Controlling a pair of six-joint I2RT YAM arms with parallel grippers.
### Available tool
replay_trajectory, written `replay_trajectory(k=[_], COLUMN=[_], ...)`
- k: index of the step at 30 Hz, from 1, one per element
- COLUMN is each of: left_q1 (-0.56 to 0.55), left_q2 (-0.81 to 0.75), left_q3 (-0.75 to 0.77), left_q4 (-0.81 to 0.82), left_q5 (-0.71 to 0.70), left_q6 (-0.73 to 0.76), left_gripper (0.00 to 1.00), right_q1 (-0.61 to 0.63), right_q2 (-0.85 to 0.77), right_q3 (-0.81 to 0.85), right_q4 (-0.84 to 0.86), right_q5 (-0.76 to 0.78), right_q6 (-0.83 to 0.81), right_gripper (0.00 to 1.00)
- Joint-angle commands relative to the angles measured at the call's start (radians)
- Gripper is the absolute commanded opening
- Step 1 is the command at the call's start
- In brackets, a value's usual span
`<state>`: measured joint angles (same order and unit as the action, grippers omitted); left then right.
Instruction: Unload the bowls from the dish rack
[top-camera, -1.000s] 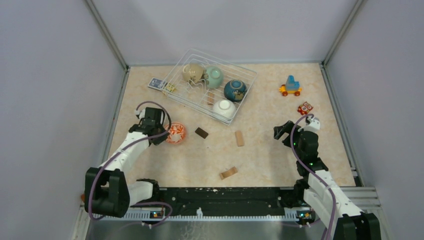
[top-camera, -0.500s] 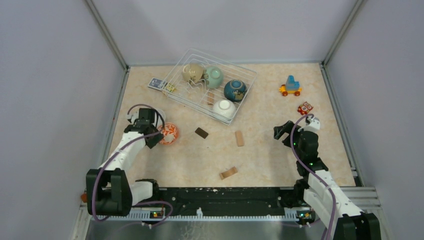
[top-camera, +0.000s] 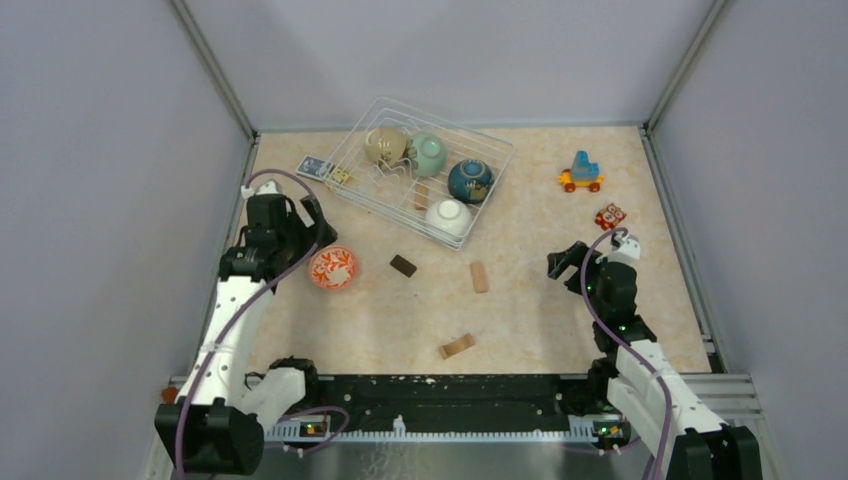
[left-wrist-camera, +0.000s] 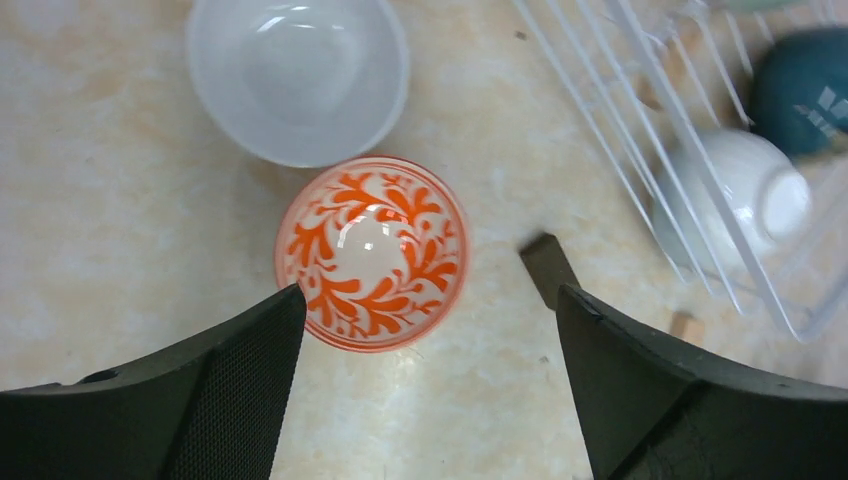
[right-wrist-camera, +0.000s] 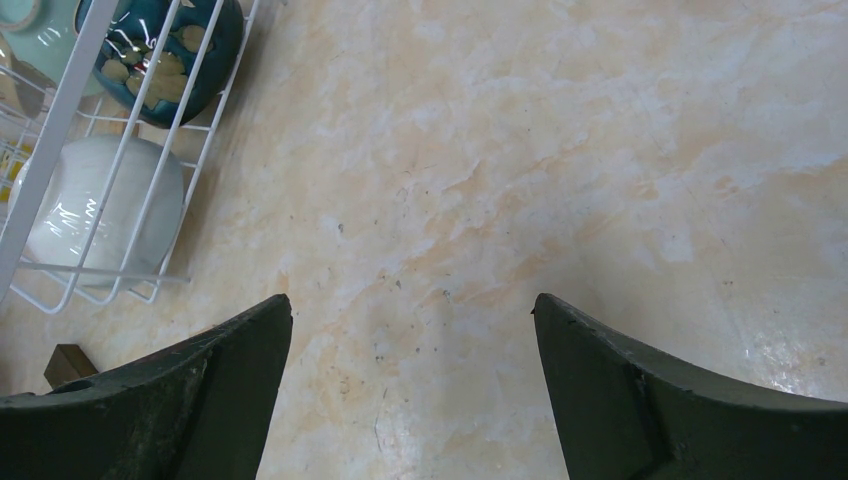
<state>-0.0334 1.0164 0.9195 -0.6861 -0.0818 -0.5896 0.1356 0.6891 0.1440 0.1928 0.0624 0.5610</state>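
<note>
Where the left fingers (left-wrist-camera: 270, 335) are hanging: above the counter (top-camera: 540, 300), outside the dish rack (top-camera: 450, 124), off its near left side; standing wide apart, gripping nothing.
Orange-patterned bowl (left-wrist-camera: 372, 252): sitting upright on the counter outside the dish rack, showing between the left fingers in the wrist view, touching neither.
White bowl on counter (left-wrist-camera: 298, 75): sitting upright just beside the patterned one, also outside the dish rack.
Lying inside dish rack: beige bowl (top-camera: 385, 145), mint green bowl (top-camera: 429, 154), dark blue bowl (top-camera: 469, 180), second white bowl (top-camera: 449, 216) at the near corner.
Right fingers (right-wrist-camera: 250, 345): hanging apart, empty, over bare counter right of the dish rack's near corner.
</note>
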Motion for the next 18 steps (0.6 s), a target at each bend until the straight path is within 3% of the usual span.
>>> replay_trajectory(k=[1, 9, 18], left_q1=[0.002, -0.016, -0.318], left_q2=[-0.096, -0.135, 0.015], left_q3=[-0.021, -0.109, -0.054], left_q4=[0.122, 0.32, 0.489], left_q5=[0.339, 0.699, 0.498], left_q6=[0.168, 0.124, 0.097], left_gripper=[0.99, 0.99, 0.99], right_q1=[0.006, 0.006, 0.006], right_q2=[-0.001, -0.002, -0.005], right_q3=[0.005, 0.004, 0.003], right_q4=[0.031, 0.033, 0.034], right_q5=[0.006, 0.001, 0.007], right_q6=[-0.002, -0.002, -0.003], right_gripper=[0.9, 0.9, 0.9])
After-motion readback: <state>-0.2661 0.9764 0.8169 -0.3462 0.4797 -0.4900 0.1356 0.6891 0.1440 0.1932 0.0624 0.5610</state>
